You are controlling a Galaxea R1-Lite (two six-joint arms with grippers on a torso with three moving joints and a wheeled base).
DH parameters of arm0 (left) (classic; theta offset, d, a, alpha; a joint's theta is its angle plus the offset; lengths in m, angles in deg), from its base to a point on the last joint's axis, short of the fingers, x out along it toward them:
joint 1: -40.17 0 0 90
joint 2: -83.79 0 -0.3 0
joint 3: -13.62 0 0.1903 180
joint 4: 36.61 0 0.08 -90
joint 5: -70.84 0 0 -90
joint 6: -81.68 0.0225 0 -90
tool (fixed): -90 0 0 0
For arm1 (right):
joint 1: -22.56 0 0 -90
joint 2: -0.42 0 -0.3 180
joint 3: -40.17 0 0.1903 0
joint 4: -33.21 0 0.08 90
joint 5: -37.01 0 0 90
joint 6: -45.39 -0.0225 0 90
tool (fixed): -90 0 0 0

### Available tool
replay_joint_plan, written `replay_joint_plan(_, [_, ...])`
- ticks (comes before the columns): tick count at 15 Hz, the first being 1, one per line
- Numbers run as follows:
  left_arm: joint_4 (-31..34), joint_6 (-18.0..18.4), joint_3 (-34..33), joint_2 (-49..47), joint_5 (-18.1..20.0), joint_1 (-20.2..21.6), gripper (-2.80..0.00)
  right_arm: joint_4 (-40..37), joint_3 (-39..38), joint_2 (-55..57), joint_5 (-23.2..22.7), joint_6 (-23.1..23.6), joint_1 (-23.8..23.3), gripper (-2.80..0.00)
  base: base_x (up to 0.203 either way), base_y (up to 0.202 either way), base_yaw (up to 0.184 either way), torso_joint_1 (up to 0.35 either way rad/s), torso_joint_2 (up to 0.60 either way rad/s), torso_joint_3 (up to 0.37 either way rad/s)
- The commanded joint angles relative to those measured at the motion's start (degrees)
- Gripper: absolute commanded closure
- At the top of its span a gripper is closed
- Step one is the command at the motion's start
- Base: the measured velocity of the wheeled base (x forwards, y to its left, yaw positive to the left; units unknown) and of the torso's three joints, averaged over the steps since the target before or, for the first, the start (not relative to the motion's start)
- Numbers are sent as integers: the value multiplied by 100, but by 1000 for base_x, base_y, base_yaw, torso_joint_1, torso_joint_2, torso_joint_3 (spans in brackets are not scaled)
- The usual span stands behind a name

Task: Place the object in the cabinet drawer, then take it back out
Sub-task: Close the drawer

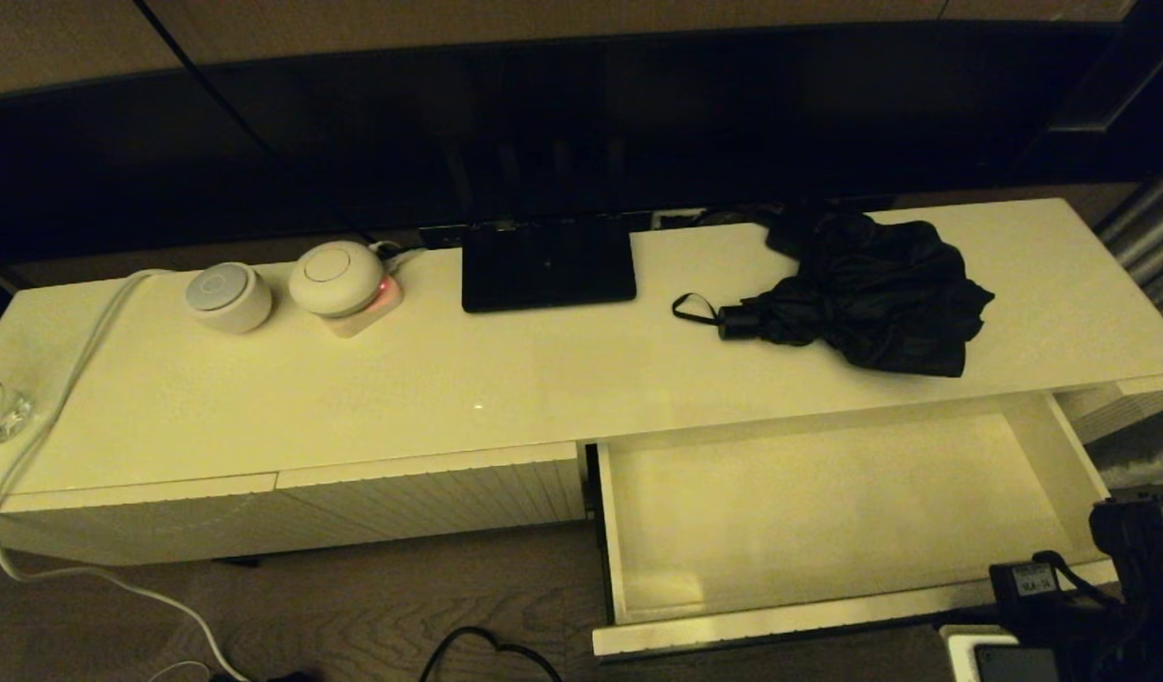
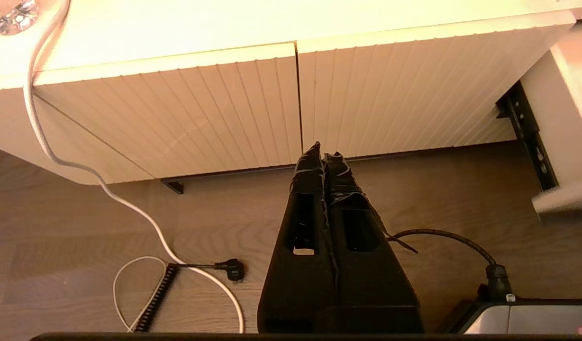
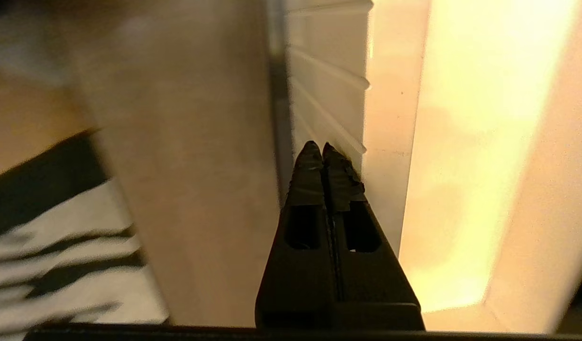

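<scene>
The wide cream drawer with the finely ribbed front (image 1: 828,511) stands pulled out at about five o'clock in the head view, its plain pale interior bare; the black compact folding umbrella with loose bunched fabric (image 1: 866,294) lies on the glossy cream cabinet top (image 1: 402,379) at about two o'clock, just behind the open drawer, its short handle and thin wrist loop pointing toward nine o'clock; it touches neither gripper.

The right gripper (image 3: 323,148) has its taped black fingers pressed together on nothing, their tips just beside the ribbed outer face of the drawer near its corner; the right arm shows in the head view only as dark hardware at four o'clock, by the drawer's right front corner. The left gripper (image 2: 323,150) is likewise clenched and empty, parked low over the wooden floor (image 2: 106,246) in front of the two shorter ribbed cream fronts (image 2: 224,109) (these have no dark slot and are not the target).

In my judgement the step in hand is pushing the drawer shut with the right arm. The next move calls for the right gripper to spread its fingers, rise above the cabinet top and come down over the umbrella's firm handle end instead of the slack fabric, which would likely slip or drag; then it must carry the umbrella forward over the drawer's edge.
</scene>
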Motion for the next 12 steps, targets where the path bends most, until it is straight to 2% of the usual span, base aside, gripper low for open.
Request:
replay_joint_plan(1, [2, 0, -18, 0, -2, 2, 0, 324, 44, 211, -8, -41, 2, 0, 0, 0, 0, 0, 0, 0])
replay_joint_plan(5, [2, 0, -18, 0, -2, 2, 0, 942, 281, 470, -26, -61, 2, 0, 0, 0, 0, 0, 0, 0])
replay_joint_plan(10, [2, 0, -18, 0, -2, 2, 0, 964, 780, 605, -17, -42, 10, 0, 0, 0, 0, 0, 0, 0])
replay_joint_plan(12, [2, 0, -18, 0, -2, 2, 0, 972, 1072, 784, -37, -61, -122, 0, 0, 0, 0, 0, 0, 0])
